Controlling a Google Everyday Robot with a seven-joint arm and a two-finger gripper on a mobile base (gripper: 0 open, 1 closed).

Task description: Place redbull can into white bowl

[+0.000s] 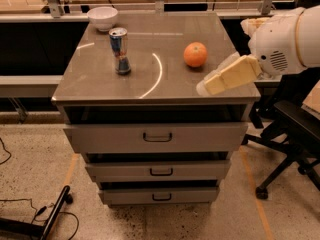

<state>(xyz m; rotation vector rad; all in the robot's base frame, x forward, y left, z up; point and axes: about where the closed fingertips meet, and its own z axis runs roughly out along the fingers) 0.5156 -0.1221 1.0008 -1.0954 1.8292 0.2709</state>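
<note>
The redbull can stands upright on the left half of the grey cabinet top. The white bowl sits at the back left corner, behind the can and apart from it. My gripper comes in from the right on a white arm, well above the front right part of the top, in front of the orange and far to the right of the can. It holds nothing.
An orange lies right of centre on the top. The cabinet has three shut drawers. A black office chair stands to the right. Cables and a black bar lie on the floor at left.
</note>
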